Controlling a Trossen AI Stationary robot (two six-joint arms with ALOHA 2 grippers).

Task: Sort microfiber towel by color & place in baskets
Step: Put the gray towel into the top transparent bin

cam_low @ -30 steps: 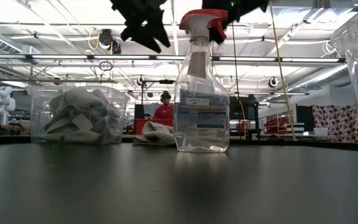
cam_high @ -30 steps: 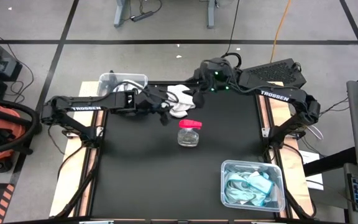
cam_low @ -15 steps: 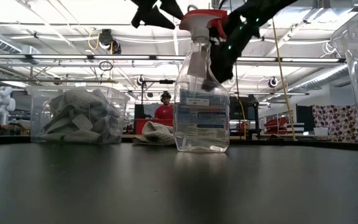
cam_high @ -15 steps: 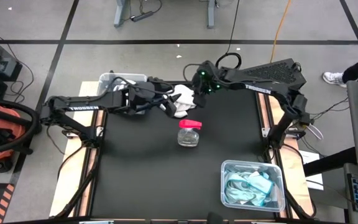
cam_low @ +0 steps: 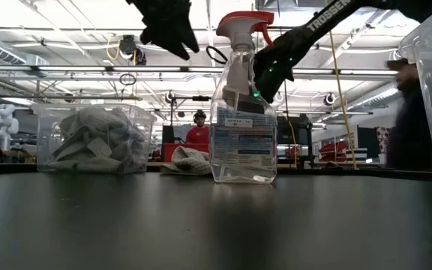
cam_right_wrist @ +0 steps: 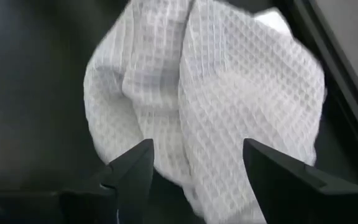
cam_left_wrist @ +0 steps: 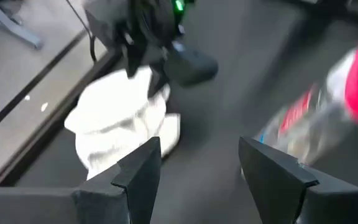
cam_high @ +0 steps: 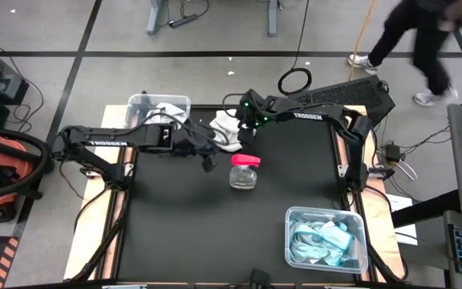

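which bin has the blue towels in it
The bin at the table's near right corner holds the light blue towels. The other bin, at the far left, holds white to grey ones.

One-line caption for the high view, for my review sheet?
Both open grippers, left gripper and right gripper, flank a white towel near the spray bottle.

Setting: an industrial robotics lab or workshop. In the low view, the upper half of the frame shows an open ceiling with exposed trusses point(cam_low: 66, 71), strip lighting and hanging cables. In the high view, a concrete floor marked with black tape lines point(cam_high: 79, 60) fills the top, an orange cable point(cam_high: 365, 28) runs at upper right, and a person point(cam_high: 411, 32) walks past.
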